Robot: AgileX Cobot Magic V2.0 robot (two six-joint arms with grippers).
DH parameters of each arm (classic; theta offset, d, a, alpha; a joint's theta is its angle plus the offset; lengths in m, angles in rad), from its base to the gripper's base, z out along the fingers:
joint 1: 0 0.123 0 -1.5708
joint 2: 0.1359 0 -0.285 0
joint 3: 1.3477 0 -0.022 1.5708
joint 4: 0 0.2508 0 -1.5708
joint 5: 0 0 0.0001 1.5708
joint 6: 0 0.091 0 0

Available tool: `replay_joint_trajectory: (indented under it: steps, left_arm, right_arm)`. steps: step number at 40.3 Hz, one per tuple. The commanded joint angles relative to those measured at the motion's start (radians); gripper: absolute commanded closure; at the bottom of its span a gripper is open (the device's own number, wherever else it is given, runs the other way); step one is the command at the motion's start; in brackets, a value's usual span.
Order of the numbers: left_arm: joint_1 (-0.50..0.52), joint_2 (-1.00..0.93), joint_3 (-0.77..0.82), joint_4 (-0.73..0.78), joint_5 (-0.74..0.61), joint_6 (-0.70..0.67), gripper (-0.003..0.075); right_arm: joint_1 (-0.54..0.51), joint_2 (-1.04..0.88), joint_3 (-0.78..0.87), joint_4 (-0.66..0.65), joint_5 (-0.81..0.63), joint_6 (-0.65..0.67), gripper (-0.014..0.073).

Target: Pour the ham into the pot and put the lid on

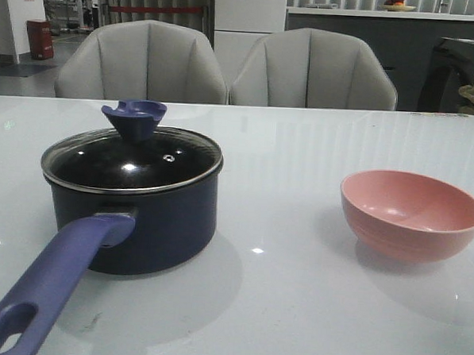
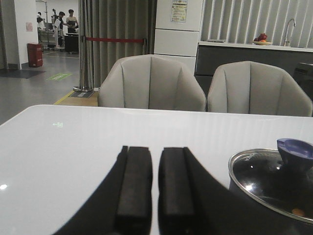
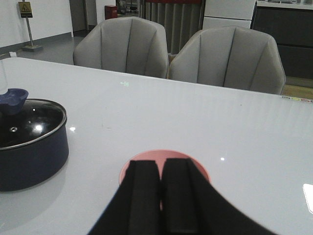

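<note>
The dark navy pot (image 1: 151,221) stands at the left of the table, its long purple-blue handle (image 1: 52,283) pointing to the near edge. The glass lid (image 1: 134,162) with its blue-purple knob (image 1: 134,118) sits on the pot. A small orange speck, possibly ham (image 2: 296,211), shows through the glass in the left wrist view. The pink bowl (image 1: 410,212) at the right looks empty. Neither gripper shows in the front view. My left gripper (image 2: 155,149) is empty, pads almost together, raised well above the table. My right gripper (image 3: 160,160) is shut and empty, just before the bowl (image 3: 164,153).
The white glossy table (image 1: 278,307) stretches wide between pot and bowl. Two grey chairs (image 1: 227,66) stand behind its far edge. A counter and cabinet lie farther back.
</note>
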Motion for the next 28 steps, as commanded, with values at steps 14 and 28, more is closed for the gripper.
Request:
replay_joint_trajectory:
  steps: [14, 28]
  left_arm:
    - [0.001, -0.021, 0.031, 0.001, -0.076, -0.010, 0.0577]
    - [0.001, -0.021, 0.031, 0.001, -0.076, -0.010, 0.0577]
  right_arm:
    - [0.002, 0.010, -0.012, 0.003, -0.081, -0.006, 0.0442]
    - [-0.103, -0.073, 0.085, -0.335, -0.155, 0.327, 0.0442]
